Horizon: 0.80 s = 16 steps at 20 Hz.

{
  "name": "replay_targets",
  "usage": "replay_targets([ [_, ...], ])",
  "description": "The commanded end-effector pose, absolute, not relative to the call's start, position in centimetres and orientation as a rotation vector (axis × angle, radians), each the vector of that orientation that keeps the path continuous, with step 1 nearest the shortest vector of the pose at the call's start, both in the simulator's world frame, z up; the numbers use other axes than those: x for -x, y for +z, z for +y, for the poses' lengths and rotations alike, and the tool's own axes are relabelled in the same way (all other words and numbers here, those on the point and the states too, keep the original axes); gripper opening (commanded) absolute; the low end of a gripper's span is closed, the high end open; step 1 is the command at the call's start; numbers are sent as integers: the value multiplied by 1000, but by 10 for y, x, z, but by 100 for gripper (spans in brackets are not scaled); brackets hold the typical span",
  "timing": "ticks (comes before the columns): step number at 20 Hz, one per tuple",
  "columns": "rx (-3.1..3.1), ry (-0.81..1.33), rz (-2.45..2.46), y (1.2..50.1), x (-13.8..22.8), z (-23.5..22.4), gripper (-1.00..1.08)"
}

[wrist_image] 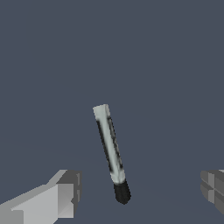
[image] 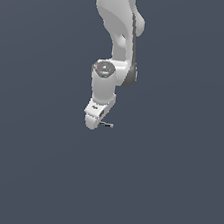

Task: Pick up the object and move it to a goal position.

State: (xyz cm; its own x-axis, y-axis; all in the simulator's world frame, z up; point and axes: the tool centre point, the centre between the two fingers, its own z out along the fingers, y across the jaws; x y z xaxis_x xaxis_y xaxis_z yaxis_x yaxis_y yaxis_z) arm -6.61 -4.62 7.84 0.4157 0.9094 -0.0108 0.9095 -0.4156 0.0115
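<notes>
The object (wrist_image: 111, 149) is a thin short rod, pale grey-white along its length with a black tip. In the wrist view it lies on the dark floor between my two fingers, touching neither. My gripper (wrist_image: 141, 191) is open, with one finger (wrist_image: 65, 194) and the other finger (wrist_image: 213, 188) set wide apart on either side of the black end. In the exterior view the object (image: 107, 125) shows as a tiny sliver just under the white hand, and the gripper (image: 101, 123) hangs low right beside it.
The white arm (image: 116, 39) comes down from the top of the exterior view. Around it there is only a plain dark grey-blue floor (image: 173, 192).
</notes>
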Motion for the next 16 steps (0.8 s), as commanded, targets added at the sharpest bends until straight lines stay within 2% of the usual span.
replay_targets([
  [1, -2576, -4, 1777, 73, 71, -46, 100],
  [16, -2411, 0, 2014, 60, 85, -43, 100],
])
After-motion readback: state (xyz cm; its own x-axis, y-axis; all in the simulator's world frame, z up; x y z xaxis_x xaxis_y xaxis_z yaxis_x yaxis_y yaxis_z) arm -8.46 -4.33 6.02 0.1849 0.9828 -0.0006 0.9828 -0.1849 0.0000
